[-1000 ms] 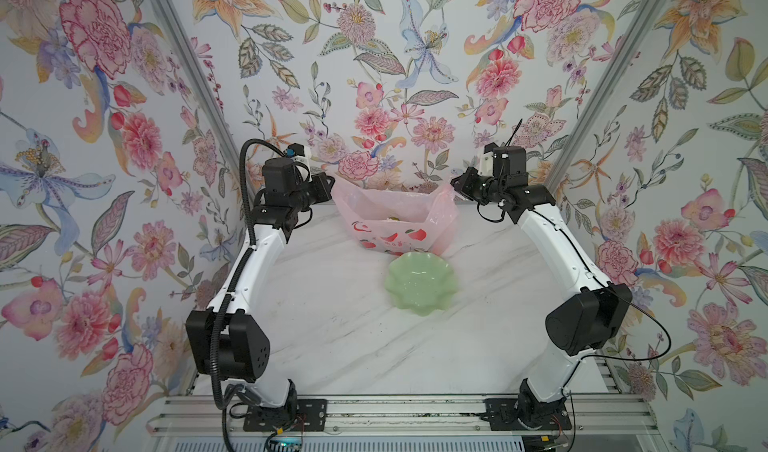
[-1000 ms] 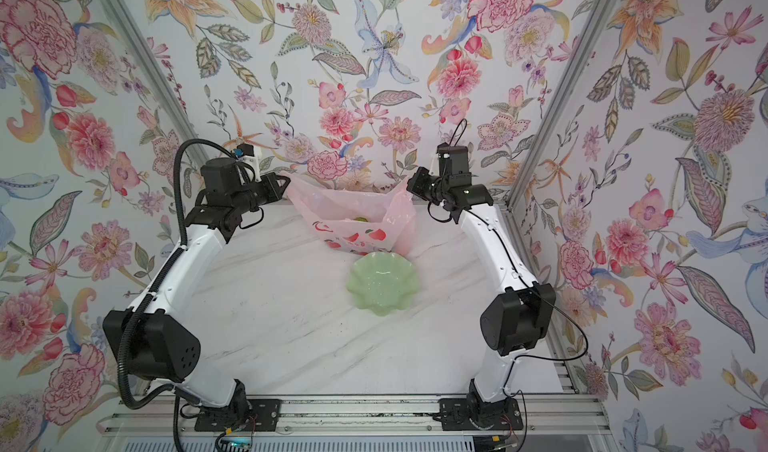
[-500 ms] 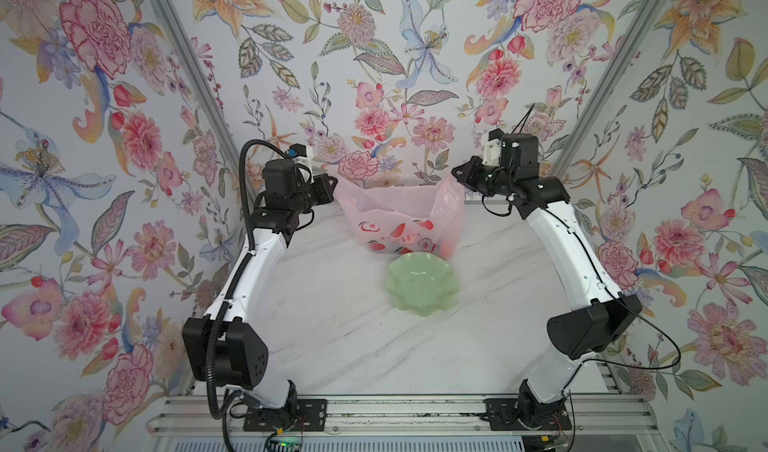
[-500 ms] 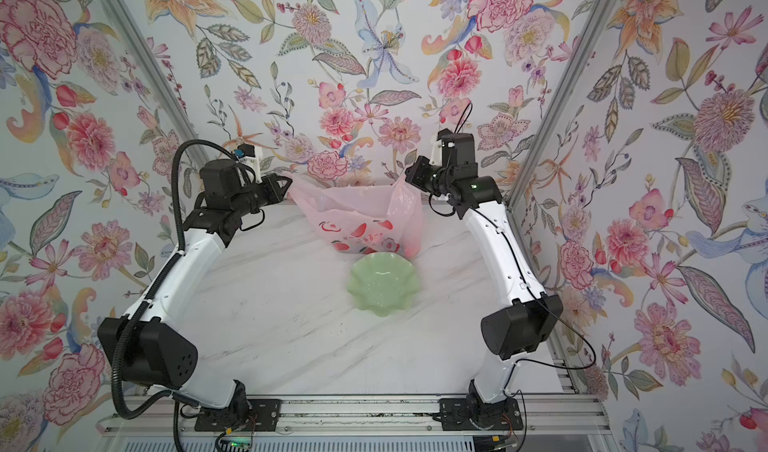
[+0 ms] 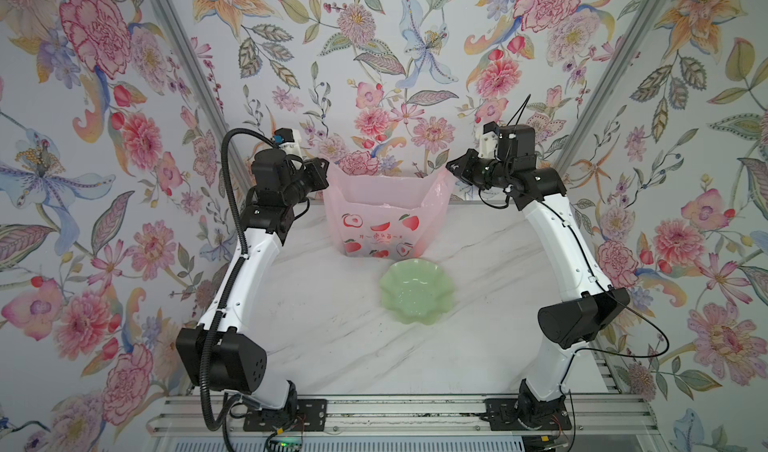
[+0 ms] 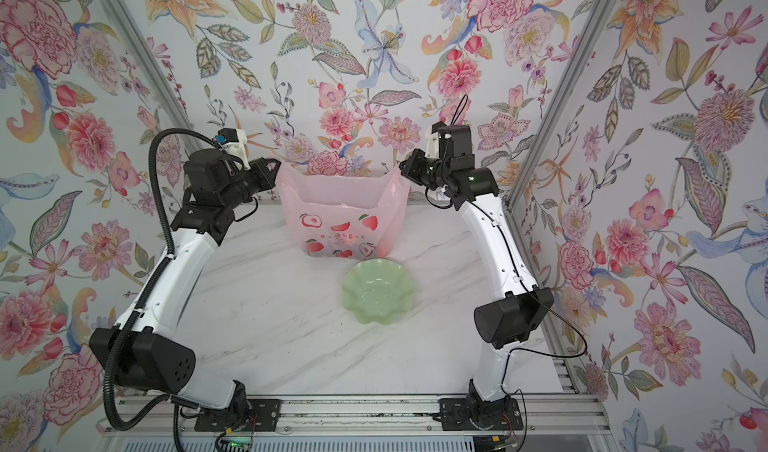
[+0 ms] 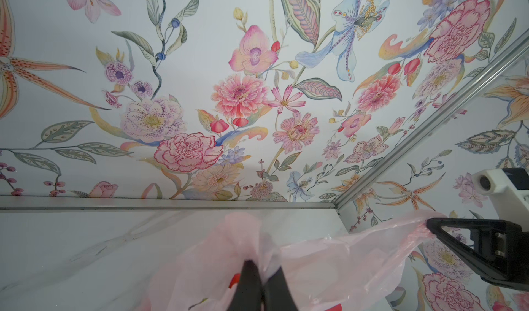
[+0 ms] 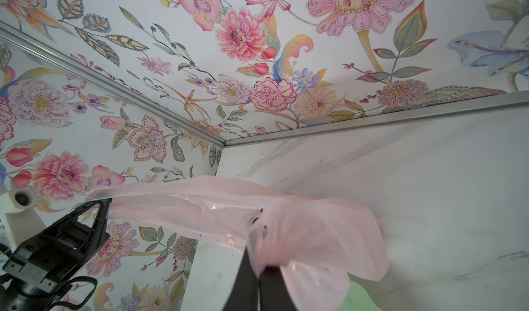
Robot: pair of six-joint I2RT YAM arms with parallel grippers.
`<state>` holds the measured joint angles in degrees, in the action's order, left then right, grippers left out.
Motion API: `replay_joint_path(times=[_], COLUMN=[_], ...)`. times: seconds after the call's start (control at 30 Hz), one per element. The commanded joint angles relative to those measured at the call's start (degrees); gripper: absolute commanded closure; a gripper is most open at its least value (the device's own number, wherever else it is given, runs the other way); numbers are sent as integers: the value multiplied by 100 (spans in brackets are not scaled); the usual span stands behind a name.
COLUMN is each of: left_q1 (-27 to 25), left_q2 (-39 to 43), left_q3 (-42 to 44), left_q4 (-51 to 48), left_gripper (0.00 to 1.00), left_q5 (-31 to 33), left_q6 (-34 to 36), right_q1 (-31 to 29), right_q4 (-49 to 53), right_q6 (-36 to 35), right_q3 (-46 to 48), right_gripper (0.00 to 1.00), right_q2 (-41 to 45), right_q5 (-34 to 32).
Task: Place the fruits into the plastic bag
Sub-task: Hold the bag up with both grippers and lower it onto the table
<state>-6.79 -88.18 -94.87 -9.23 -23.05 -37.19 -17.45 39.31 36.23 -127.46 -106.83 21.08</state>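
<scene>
At the back of the table [image 5: 324,337], just behind the dish [image 5: 392,306], we hold the plastic bag [image 5: 384,217] by its handle loops, left gripper [image 5: 325,167] and right gripper [image 5: 450,166] each pinching thin film we judge light, slippery and easily torn.

A pale green scalloped dish [image 5: 417,294] [image 6: 379,292] sits upright near the middle of a white marbled table [image 5: 332,337] [image 6: 270,325]; a blurred green edge of it shows in the right wrist view [image 8: 357,298]. Floral wallpaper [image 5: 374,54] [image 6: 332,34] [image 7: 200,95] [image 8: 257,37] covers the three walls around the table. Grey metal struts [image 5: 187,75] [image 6: 133,54] run up the corners, a metal strip [image 7: 171,203] [image 8: 372,120] lines the table's back edge, and a metal rail [image 5: 395,416] [image 6: 353,418] crosses the front.
</scene>
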Motion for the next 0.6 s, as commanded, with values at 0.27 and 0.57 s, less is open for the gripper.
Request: replay_joint_path(times=[0.27, 0.57], left_q1=[-155, -156], left_q2=[-288, -295], left_q3=[-526, -54], left_q4=[-878, -817], left_gripper=[100, 100], left_q5=[71, 3], left_q6=[79, -55], right_q1=[95, 338], right_q4=[-417, -1087], right_q6=[-372, -169], right_q3=[378, 907], right_gripper=[100, 100], right_q2=[237, 520], right_q5=[91, 171])
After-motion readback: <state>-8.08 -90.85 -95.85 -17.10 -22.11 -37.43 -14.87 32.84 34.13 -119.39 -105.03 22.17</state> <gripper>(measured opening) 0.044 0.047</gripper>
